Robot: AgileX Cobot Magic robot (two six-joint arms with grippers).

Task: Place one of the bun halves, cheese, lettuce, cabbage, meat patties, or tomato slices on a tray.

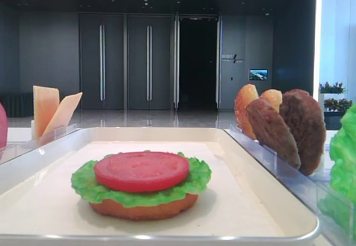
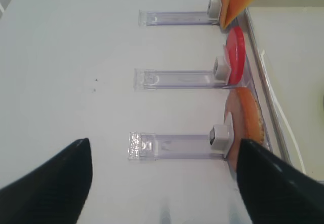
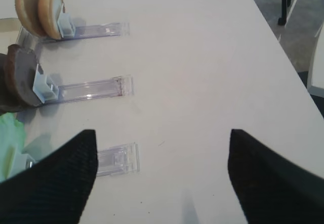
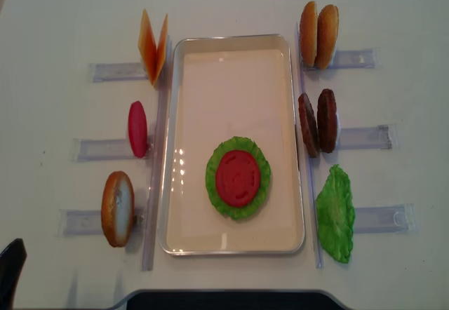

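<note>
The white tray (image 4: 297, 149) lies mid-table. On it a bun half (image 1: 144, 208) carries lettuce (image 4: 212, 177) and a tomato slice (image 4: 238, 177). Left of the tray stand cheese (image 4: 153, 47), a tomato slice (image 4: 137, 128) and a bun half (image 4: 117, 207). To its right are bun halves (image 4: 318, 35), meat patties (image 4: 317, 122) and lettuce (image 4: 335, 214). No cabbage is in view. My left gripper (image 2: 164, 183) hangs open over bare table beside the near bun half (image 2: 248, 117). Over the table near the right-hand lettuce (image 3: 9, 138), my right gripper (image 3: 161, 153) is also open and empty.
Clear plastic holders (image 4: 361, 138) stick out sideways from each food piece on both sides of the tray. The table's right edge and chair legs (image 3: 291, 1) show in the right wrist view. A dark robot base (image 4: 224, 299) sits at the near edge.
</note>
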